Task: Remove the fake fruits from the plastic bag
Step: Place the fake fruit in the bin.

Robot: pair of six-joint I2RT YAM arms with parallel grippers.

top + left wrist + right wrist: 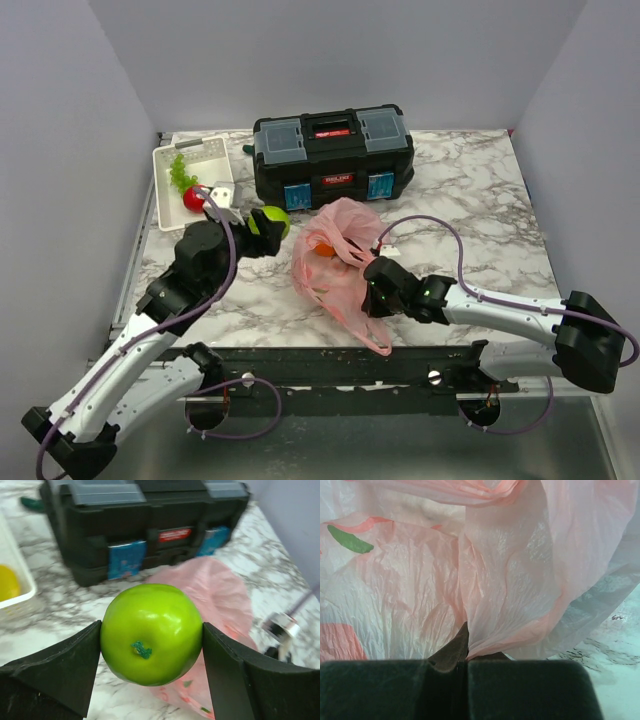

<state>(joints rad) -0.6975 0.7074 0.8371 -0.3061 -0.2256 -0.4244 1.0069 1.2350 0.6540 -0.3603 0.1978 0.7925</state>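
Top view. The marbled counter [470, 200] carried a black toolbox [333, 155] at the far edge, about midway along. A white basket [200, 150] sat in the far-left corner, with pale green grapes [181, 172] and a red apple [194, 199] in it. The pink bag [340, 225] lay crumpled near the counter's middle, just in front of the toolbox and trailing toward the near edge. An orange [323, 249] showed through the film, inside the bag. The left jaws gripped a green apple [274, 221] outside the bag, between basket and bag. The right jaws were at the bag's right side, on the plastic.

Left wrist view. The green apple [150, 632] filled the middle, stem end toward the camera. One dark finger [60, 670] pressed each side of it. Beyond it lay the bag [210, 595], then the toolbox [140, 525]. At the left edge the basket's rim [20, 580] showed, with a lemon [7, 582] inside.

Right wrist view. The jaws were closed, fingers [520, 685] together, pinching a gathered fold of the bag [495, 580]. Wrinkled plastic filled nearly the whole view, with a green printed patch [350, 539] at upper left. A strip of counter [620, 665] showed at lower right. Could not tell what lay inside the bag from here.
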